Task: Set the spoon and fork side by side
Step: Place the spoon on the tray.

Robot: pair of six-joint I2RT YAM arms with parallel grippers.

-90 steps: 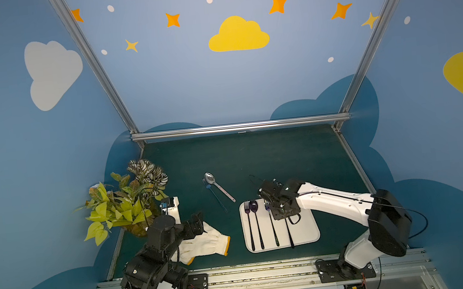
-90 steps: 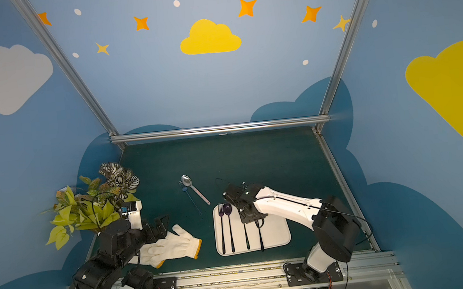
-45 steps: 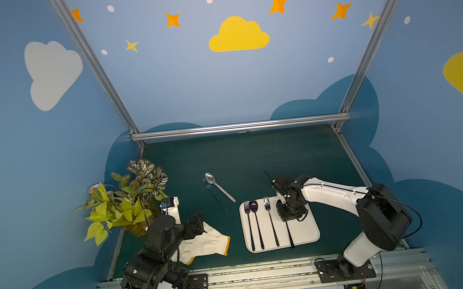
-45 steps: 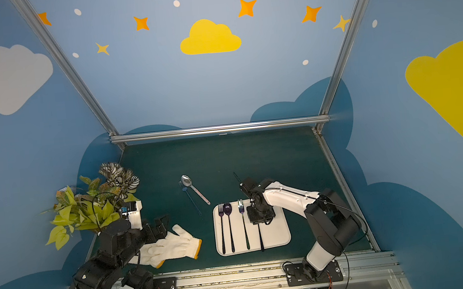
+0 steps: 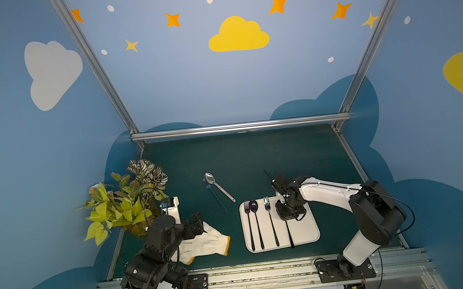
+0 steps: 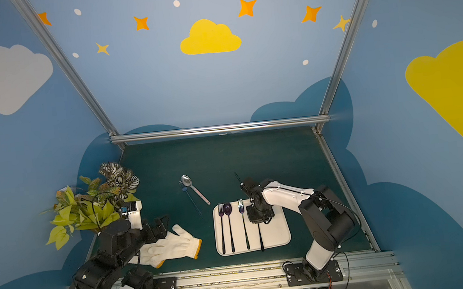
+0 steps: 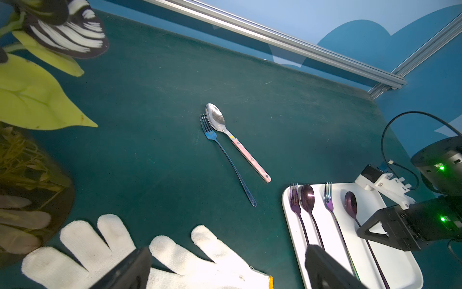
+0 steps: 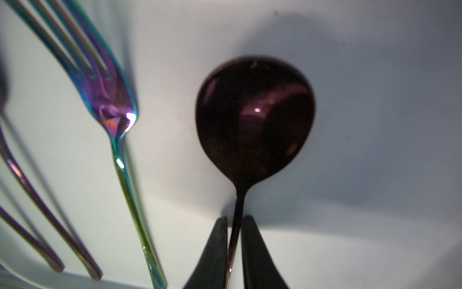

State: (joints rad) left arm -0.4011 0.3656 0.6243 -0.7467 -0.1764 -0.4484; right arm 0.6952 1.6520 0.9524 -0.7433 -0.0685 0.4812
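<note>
The right gripper (image 8: 235, 222) stands over the white tray (image 5: 307, 231), which sits at about 5 o'clock on the green mat (image 5: 254, 154). In the right wrist view its two black fingers (image 8: 215, 250) are closing on the thin neck of the dark purple spoon (image 8: 255, 120), one on each side with a small gap, so the spoon is not yet gripped just below its bowl. The spoon's bowl points to 12 o'clock. In both top views the handle runs to 6 o'clock and overhangs the tray's near rim.

Just at 9 o'clock of this spoon, apart from it and roughly parallel, lies the iridescent fork (image 8: 110, 100), tines to 12 o'clock. Further toward 9 o'clock on the tray, a purple fork (image 7: 295, 200) and a second purple spoon (image 7: 307, 197) lie close together, also heads to 12 o'clock.

At 10 o'clock of the tray, on the bare mat, a silver spoon with a pink handle (image 5: 219, 188) lies beside a blue fork (image 5: 214, 195), both slanted.

The left gripper (image 7: 228, 249) hangs with its jaws wide apart and nothing between them, above a white work glove (image 5: 205, 241) at 7 o'clock on the mat. A potted plant (image 5: 124, 200) stands at the mat's 9 o'clock edge.
</note>
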